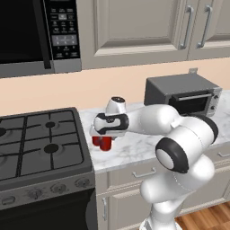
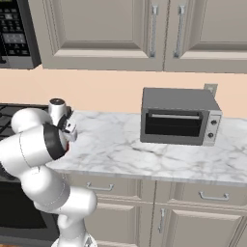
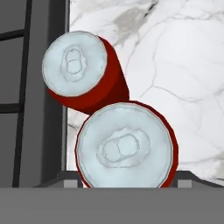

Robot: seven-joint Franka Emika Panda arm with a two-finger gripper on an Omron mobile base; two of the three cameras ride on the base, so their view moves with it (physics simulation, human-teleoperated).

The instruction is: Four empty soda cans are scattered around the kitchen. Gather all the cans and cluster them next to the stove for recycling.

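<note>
Two red soda cans with silver tops are close together, one on the marble counter (image 1: 134, 146) and one held above it, right beside the stove (image 1: 40, 143). In the hand view the farther can (image 3: 76, 65) sits by the stove's edge (image 3: 26, 87). The nearer can (image 3: 127, 146) looks larger and higher, touching the first. My gripper (image 3: 127, 180) points straight down over it, a dark fingertip pressed to each side. From the left base view the hand hides the can tops, with my gripper (image 1: 104, 136) just above the red bodies (image 1: 102, 143).
A grey toaster oven (image 1: 184, 92) (image 2: 178, 116) stands at the back right of the counter. A black microwave (image 1: 36, 31) hangs over the stove, under the cabinets. Bare marble (image 2: 116, 144) lies between the cans and the toaster oven.
</note>
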